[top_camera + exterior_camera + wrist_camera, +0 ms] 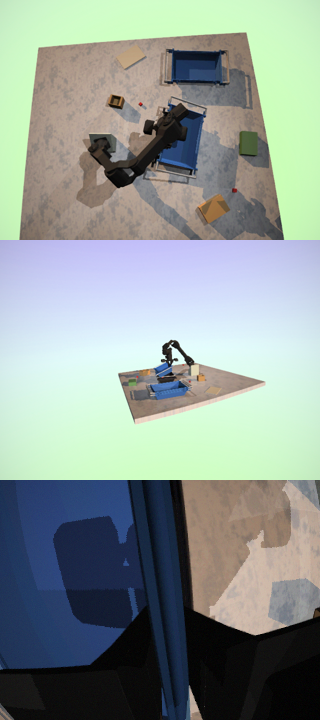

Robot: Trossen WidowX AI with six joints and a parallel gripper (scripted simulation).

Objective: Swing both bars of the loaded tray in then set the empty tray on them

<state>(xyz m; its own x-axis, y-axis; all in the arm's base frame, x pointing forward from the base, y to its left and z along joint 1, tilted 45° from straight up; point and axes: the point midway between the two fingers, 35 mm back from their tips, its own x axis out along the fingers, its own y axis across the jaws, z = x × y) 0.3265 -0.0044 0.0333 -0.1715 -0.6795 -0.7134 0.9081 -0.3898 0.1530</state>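
My gripper (169, 364) (160, 612) is shut on one long rim of a blue tray (183, 145) (164, 371) (95, 500). The held tray looks empty and is tilted, its far long side hanging lower. Its own pale wire bars stick out over its ends. A black tray (166, 380) stands on the table right below it. One pale wire bar runs across the black tray's top near the end facing the exterior camera. Its other bar and most of its load are hidden. I cannot tell whether the two trays touch.
Another blue tray (196, 65) (170, 393) stands at the back right, bars out. A green block (248, 143), an orange box (214, 208), a small open brown box (116, 101), a flat tan board (131, 57) and small red cubes (140, 104) (234, 190) lie around.
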